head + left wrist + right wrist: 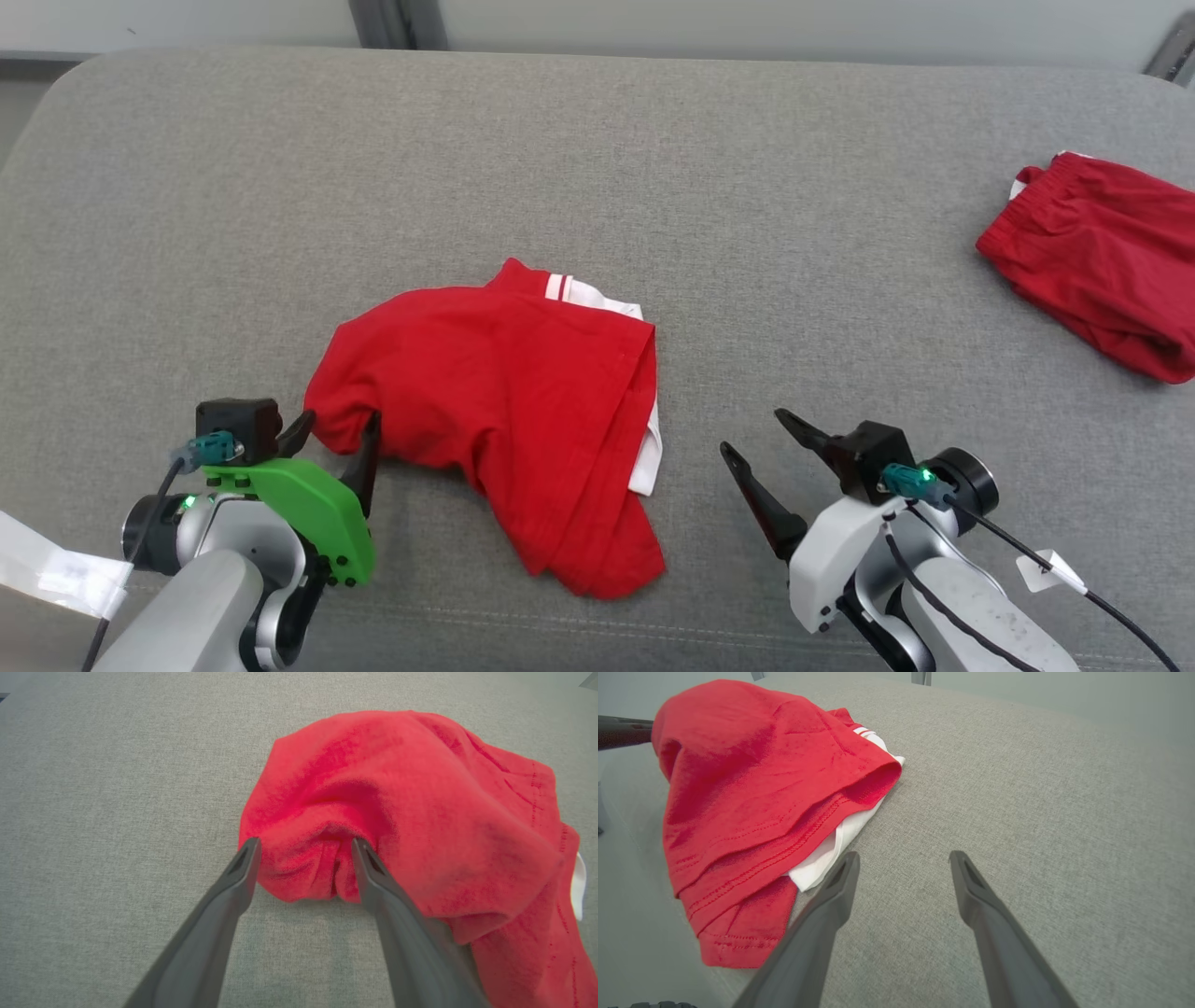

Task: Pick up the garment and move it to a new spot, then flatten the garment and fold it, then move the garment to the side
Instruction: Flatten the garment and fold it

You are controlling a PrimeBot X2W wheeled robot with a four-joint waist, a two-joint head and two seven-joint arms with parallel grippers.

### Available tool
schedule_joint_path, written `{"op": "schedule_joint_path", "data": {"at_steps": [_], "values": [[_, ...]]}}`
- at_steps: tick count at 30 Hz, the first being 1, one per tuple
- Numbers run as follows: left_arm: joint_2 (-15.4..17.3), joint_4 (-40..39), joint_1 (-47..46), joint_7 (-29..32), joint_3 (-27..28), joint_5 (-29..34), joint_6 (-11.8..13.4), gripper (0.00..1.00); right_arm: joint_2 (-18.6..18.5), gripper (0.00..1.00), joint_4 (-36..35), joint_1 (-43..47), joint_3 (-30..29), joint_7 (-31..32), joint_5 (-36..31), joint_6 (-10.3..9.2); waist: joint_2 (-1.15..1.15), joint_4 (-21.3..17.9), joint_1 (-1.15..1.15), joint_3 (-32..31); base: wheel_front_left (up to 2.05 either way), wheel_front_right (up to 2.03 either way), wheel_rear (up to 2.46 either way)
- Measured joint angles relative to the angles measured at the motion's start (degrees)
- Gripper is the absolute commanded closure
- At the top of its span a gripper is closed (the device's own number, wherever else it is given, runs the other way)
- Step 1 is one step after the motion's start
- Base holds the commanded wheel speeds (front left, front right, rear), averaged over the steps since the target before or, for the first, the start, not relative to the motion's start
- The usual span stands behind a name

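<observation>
The garment is a red shirt with white trim, lying rumpled on the grey cushion in the middle of the head view. My left gripper is open at the shirt's near-left corner. In the left wrist view the same gripper has its jaws spread, with a bunched fold of the red cloth between the fingertips, not pinched. To the right of the shirt my right gripper stands open above the bare cushion. The right wrist view shows that gripper wide apart beside the shirt's hem, not touching it.
A second red garment lies folded at the far right edge of the grey cushion. The cushion's front seam runs beneath both arms. A pale wall and a dark post stand behind the cushion's back edge.
</observation>
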Motion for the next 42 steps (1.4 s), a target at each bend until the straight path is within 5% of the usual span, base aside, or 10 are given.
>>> {"op": "schedule_joint_path", "data": {"at_steps": [15,42], "values": [[-5.3,-3.7,1.0,-2.3,-0.6,0.8,0.1,0.0,1.9,0.0,6.0,-3.3,0.8,2.7,0.0,0.83,0.0,6.9,0.0,0.8,0.0,0.0,0.0],[-8.3,-11.0,2.2,-5.5,0.5,1.3,0.4,0.0,-0.5,0.06,10.7,-6.8,-1.2,4.1,0.0,0.8,0.0,12.4,0.0,3.5,0.0,0.0,0.0]]}}
